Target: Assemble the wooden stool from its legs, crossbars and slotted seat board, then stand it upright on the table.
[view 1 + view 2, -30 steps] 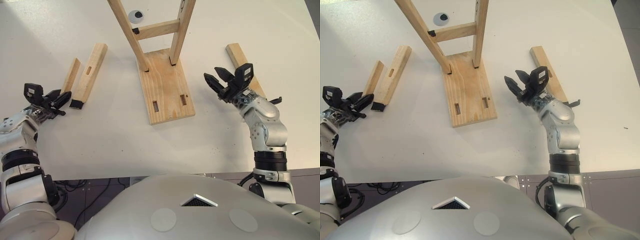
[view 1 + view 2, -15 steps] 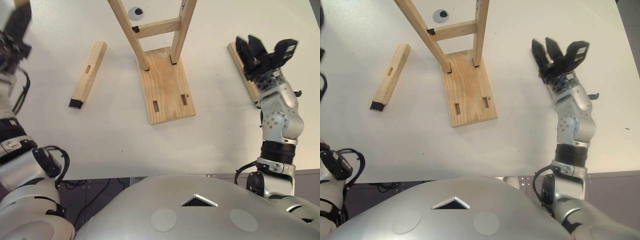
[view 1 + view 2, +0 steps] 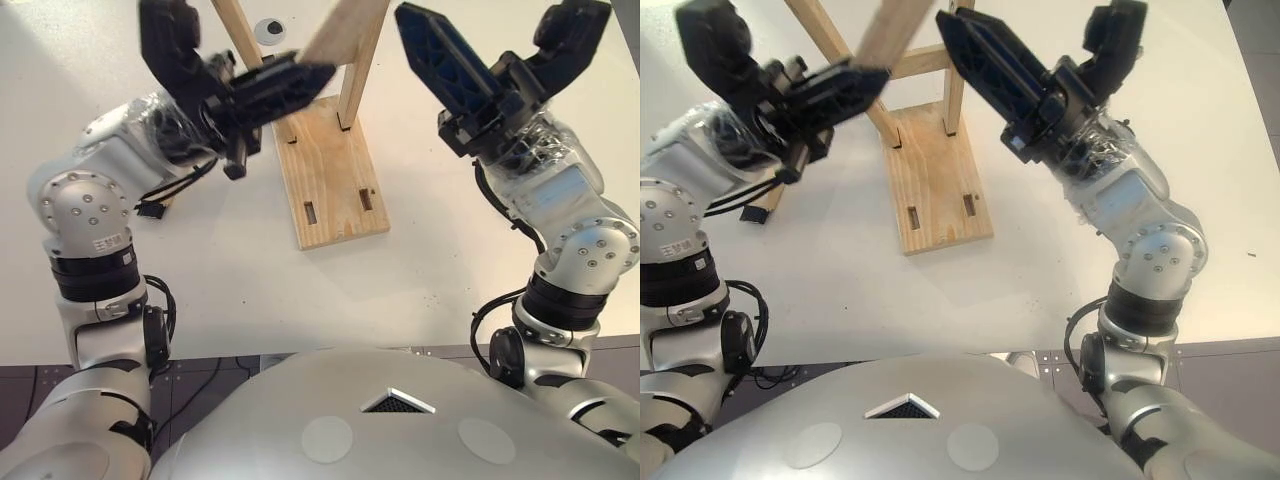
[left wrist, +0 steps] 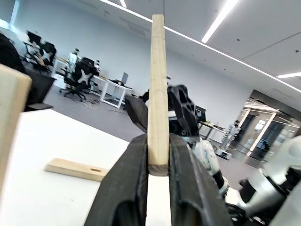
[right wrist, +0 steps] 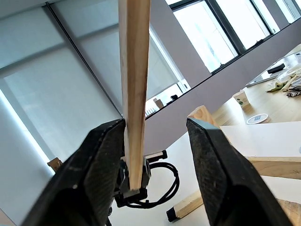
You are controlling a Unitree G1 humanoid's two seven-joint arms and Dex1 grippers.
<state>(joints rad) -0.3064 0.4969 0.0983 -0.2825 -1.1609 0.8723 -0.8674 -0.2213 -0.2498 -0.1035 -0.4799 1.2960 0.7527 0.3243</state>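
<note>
right gripper: jaws spread wide | wooden crossbar stands upright between them, just beside one finger, contact unclear, well apart from the other | left gripper clamps its lower end | black-capped leg lies on the white table beyond | windows behind
</note>
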